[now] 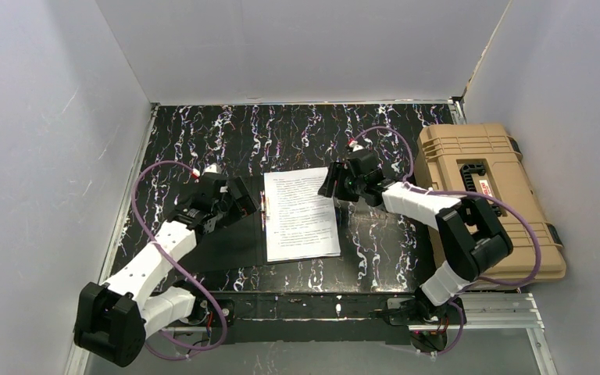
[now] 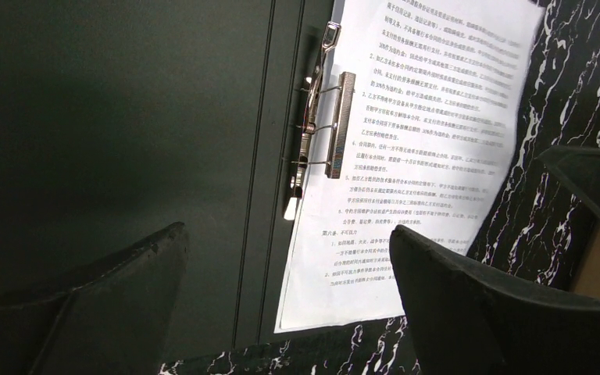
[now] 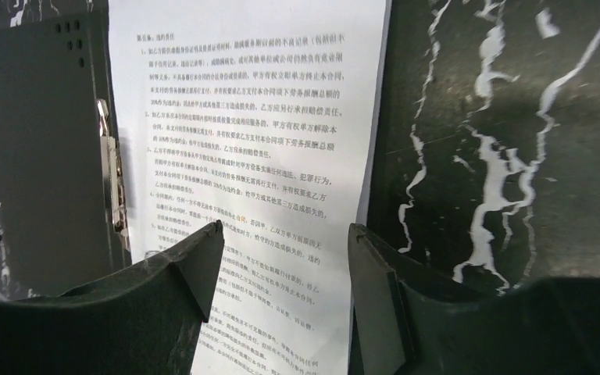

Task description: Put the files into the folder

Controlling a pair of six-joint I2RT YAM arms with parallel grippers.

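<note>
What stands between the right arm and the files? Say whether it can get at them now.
Probably yes. The right gripper hangs open just above the files, with nothing between them. The left gripper sits away over the open folder. They lie flat, so pinching an edge may prove awkward.

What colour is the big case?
The case is tan with a black handle, clearest in the top view.
</note>
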